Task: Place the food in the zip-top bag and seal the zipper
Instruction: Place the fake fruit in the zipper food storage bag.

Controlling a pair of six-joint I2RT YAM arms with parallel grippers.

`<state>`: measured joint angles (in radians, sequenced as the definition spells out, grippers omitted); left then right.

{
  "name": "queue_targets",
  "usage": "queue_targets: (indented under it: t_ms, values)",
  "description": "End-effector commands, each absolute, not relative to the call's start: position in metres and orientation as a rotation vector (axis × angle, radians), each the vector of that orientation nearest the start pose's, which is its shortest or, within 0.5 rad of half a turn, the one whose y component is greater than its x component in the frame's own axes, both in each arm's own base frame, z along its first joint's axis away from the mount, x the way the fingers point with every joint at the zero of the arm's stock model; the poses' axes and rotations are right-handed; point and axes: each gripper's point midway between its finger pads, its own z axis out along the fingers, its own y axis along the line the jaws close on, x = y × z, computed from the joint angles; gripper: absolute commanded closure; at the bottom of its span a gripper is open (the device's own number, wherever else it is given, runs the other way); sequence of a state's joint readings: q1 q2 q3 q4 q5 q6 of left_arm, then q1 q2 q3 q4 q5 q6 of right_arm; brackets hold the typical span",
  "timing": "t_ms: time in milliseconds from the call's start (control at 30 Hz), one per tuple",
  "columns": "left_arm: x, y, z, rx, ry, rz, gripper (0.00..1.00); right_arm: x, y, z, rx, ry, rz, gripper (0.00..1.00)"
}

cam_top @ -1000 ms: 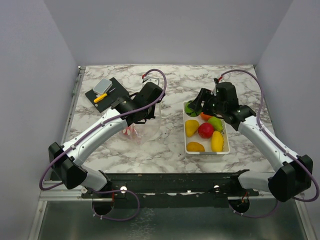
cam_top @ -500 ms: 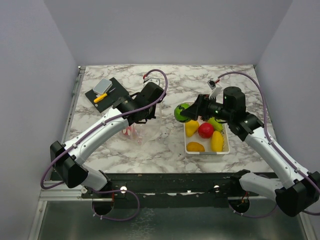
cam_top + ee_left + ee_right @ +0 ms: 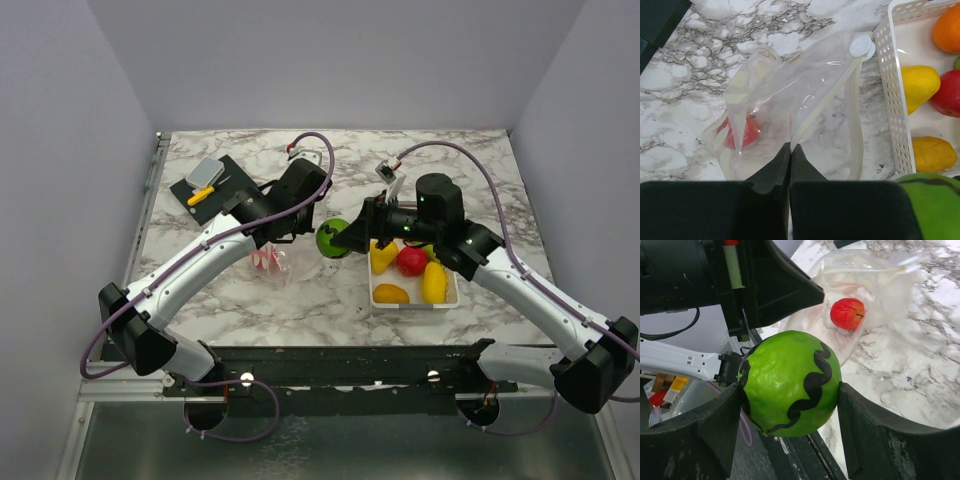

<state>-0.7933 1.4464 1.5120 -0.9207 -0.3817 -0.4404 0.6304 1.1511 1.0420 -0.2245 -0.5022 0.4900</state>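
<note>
- Marbled white table (image 3: 300, 310) with grey walls on three sides fills the top view. A black mat (image 3: 228, 190) with a grey block (image 3: 205, 171) and a yellow-orange tool (image 3: 200, 194) lies at the far left.
- Near the middle, the right gripper (image 3: 336, 240) holds a green ball (image 3: 329, 243) in the air just left of the white tray (image 3: 372, 292). Its tips point toward the left arm.
- A yellow piece (image 3: 383, 255), a red piece (image 3: 411, 261), a second yellow piece (image 3: 434, 282) and an orange-yellow piece (image 3: 391, 293) lie in the tray.
- The left gripper (image 3: 280, 242) points down at the zip-top bag (image 3: 285, 268), which lies left of the tray with a red fruit (image 3: 262, 260) inside.
- From the left wrist, the two black fingers (image 3: 771, 172) are pressed together on the bag's near edge, pinching the clear film.
- The zipper (image 3: 852, 67) runs away from them to a white slider (image 3: 860, 46) just beside the tray wall. The red fruit sits in the bag's left part.
- From the right wrist, the fingers (image 3: 715, 427) stand spread wide with the green ball, marked with black wavy stripes, clamped between them.
- Beyond the ball, the bag mouth is raised under the left gripper, and the red fruit lies inside on the marble.
</note>
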Motion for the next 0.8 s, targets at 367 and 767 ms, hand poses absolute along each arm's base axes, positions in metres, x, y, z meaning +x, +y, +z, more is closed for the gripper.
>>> queue_targets:
  t_ms: [367, 767]
  values:
    - [0.286, -0.239, 0.259, 0.249, 2.331, -0.259, 1.0, 0.249, 0.336, 0.261, -0.55, 2.004, 1.149, 0.79]
    - [0.277, -0.247, 0.269, 0.257, 2.331, -0.354, 1.0, 0.273, 0.337, 0.22, -0.417, 2.149, 0.99, 0.8]
